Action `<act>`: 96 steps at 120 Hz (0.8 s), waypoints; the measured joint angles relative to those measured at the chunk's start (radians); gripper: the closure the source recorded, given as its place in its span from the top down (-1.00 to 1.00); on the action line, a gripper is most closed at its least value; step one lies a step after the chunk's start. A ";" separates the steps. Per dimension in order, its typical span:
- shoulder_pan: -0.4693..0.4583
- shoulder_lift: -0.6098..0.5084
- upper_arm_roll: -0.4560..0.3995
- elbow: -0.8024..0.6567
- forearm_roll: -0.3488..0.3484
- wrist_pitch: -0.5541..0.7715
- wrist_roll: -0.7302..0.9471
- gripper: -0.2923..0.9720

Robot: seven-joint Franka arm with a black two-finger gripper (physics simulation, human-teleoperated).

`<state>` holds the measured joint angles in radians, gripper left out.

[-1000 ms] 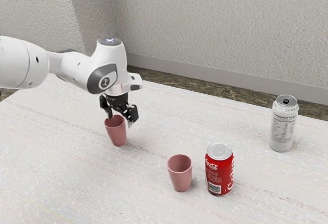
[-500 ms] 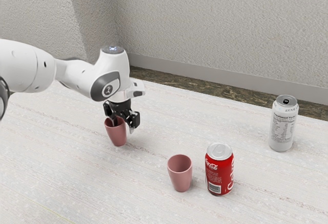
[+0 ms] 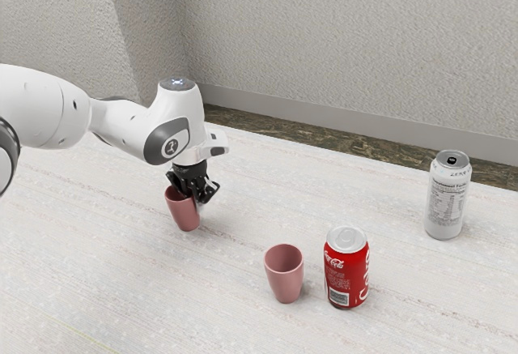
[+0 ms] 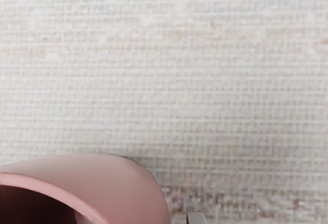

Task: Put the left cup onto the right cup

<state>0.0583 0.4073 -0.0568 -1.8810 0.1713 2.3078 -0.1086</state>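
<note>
The arm [image 3: 121, 121] was bent down over the table [image 3: 121, 289], its pincer [image 3: 195, 194] clenched on the rim of the left cup [image 3: 183, 212].

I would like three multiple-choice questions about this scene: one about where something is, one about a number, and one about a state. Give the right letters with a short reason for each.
1. Where is the red can?
A. on the floor
B. close beside the right cup
C. against the wall

2. How many pink cups are on the table?
A. one
B. two
C. three

3. How is the left cup?
A. lying on its side
B. stacked on the other cup
C. upright, with the hand at its rim

Answers:
1 B: the can stands just to the exterior view's right of that cup.
2 B: one cup is under the hand and one is by the can.
3 C: it stands upright on the table, apart from the right cup.
</note>
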 joint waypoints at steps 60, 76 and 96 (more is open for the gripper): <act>0.000 -0.019 0.003 0.003 0.007 -0.002 -0.013 -0.69; -0.001 -0.054 0.002 0.009 0.009 -0.021 -0.018 -0.69; -0.002 -0.112 -0.014 0.021 0.010 -0.066 -0.024 -0.70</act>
<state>0.0565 0.2955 -0.0709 -1.8604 0.1812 2.2418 -0.1321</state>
